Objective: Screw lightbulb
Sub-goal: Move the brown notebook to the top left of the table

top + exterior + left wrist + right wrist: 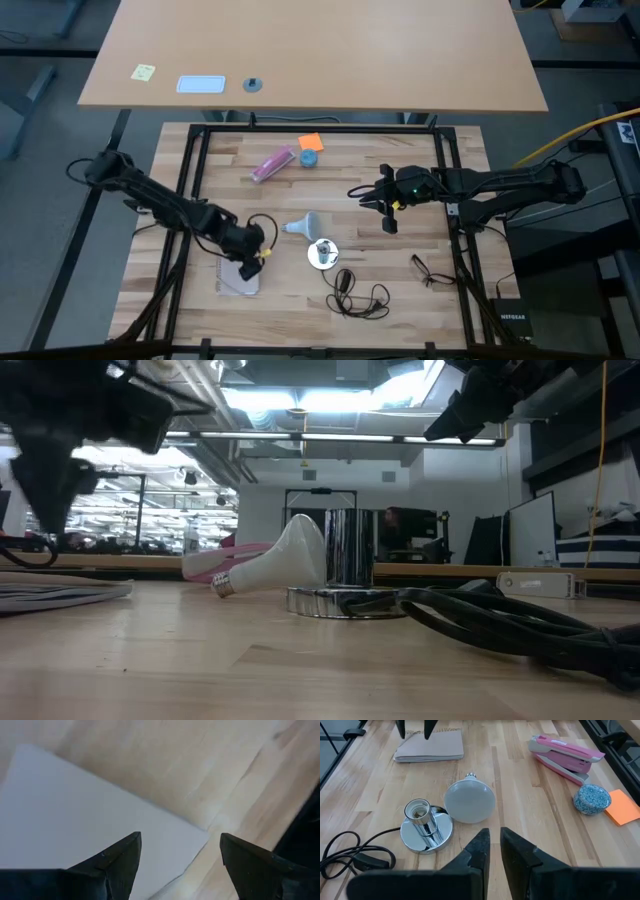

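**Q:** Where is the lightbulb lying relative to you?

**A:** I am hovering my right end effector (388,212) above the surface (440,300), fingers nearly pinched together and grasping nothing. The lightbulb (469,800) is lying on its side ahead of me, toward the middle of the surface. In my wrist view the globe is facing me and the metal screw cap is pointing away, toward the far arm. Its long axis is running roughly along my line of approach.

**Q:** Which arm is nearer?

**A:** My left end effector (250,252) is sitting with fingers spread wide over a flat paper pad (238,279), holding nothing. By my judgement it is the closer of the two, and on the cap side.

**Q:** How is the bulb looking?

**A:** Frosted white, round globe tapering to a narrow neck. It is resting just beside the shiny lamp base (426,831), whose upright socket is standing empty. Nothing threaded yet.
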Motion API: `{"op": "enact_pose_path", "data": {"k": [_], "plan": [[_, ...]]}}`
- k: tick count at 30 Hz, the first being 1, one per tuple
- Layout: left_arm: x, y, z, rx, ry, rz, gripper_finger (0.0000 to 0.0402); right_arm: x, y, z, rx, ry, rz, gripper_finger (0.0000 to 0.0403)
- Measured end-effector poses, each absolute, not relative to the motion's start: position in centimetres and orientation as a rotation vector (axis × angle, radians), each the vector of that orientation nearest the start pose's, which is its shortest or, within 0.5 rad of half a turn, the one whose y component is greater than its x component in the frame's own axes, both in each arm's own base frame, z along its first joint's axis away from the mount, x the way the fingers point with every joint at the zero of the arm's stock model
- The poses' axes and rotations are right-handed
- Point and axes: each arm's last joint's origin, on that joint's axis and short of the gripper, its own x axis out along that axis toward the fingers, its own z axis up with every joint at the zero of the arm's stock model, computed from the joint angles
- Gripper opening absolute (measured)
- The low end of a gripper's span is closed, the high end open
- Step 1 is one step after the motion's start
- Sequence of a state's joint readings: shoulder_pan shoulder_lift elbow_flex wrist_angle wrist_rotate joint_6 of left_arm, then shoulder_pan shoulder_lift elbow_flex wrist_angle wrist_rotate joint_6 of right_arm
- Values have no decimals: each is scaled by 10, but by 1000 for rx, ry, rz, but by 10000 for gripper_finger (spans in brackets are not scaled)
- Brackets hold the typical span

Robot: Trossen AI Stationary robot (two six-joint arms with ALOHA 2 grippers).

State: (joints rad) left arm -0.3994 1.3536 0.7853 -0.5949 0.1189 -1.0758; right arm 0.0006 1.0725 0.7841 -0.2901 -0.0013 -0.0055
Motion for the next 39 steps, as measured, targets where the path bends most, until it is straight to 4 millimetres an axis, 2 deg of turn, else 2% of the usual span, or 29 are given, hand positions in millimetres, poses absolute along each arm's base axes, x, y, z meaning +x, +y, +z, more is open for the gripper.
{"op": "enact_pose_path", "data": {"k": [9,14,18,25,32,39], "plan": [[224,-111,161,-702,1390,273,263,227,0,270,-5,579,3,50],[222,-109,150,-653,1454,353,263,227,0,270,-5,579,2,50],[216,-103,146,-566,1468,491,263,227,0,270,-5,579,2,50],[209,-80,146,-380,1403,748,263,227,-1,270,-14,578,-26,50],[215,-47,147,-124,1255,907,263,227,-1,270,-18,578,-39,50],[219,-7,146,-57,1272,1011,263,227,-1,270,-18,578,-39,50]]}}
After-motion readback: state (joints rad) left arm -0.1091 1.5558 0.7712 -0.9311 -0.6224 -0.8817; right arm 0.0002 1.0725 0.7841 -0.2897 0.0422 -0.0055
